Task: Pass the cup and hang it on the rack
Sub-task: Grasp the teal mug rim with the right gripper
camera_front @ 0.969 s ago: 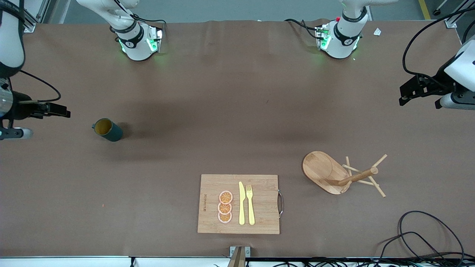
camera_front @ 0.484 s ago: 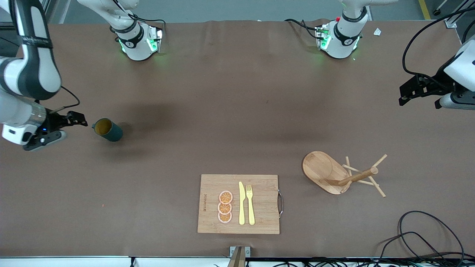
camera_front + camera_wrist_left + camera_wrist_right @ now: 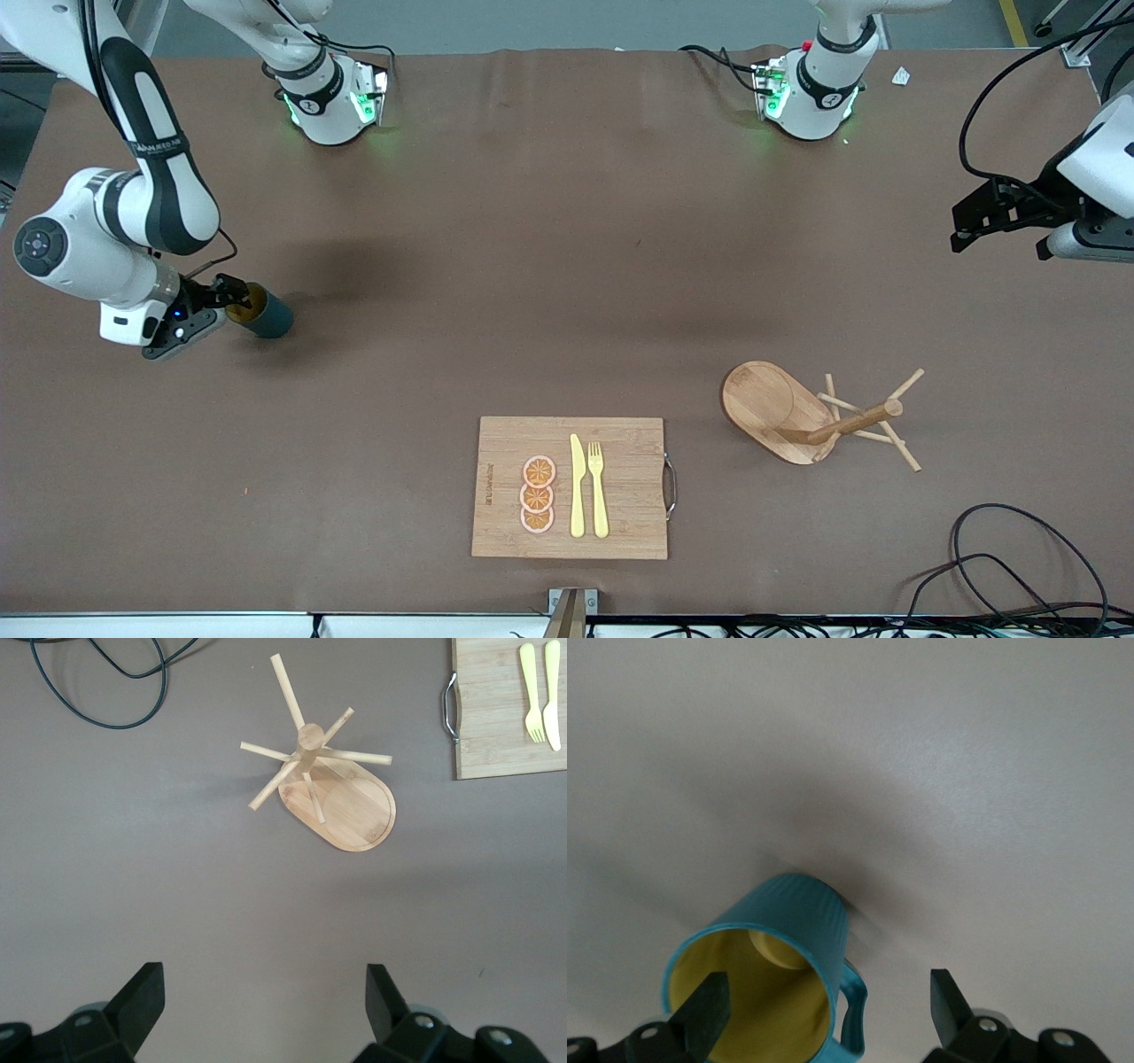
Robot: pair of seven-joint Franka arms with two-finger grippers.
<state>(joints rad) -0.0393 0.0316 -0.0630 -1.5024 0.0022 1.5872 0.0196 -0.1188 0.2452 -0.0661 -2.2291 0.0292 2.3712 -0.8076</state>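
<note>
Swung in fast from the table edge over the last second: right gripper (image 3: 229,297) now right at the cup (image 3: 263,312), fingers spread wide around the rim, nothing grasped yet. Pickup looks imminent. Cup sitting at the right arm's end: ribbed teal outside, glossy yellow inside, little loop handle. Left gripper (image 3: 974,226) waiting, released and empty, up over the table near the bamboo rack (image 3: 802,416), oval base, thin angled pegs.

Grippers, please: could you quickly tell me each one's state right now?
Left gripper: open, empty, above bare table.
Right gripper: open at the cup, one finger inside the rim, not yet gripping.
</note>
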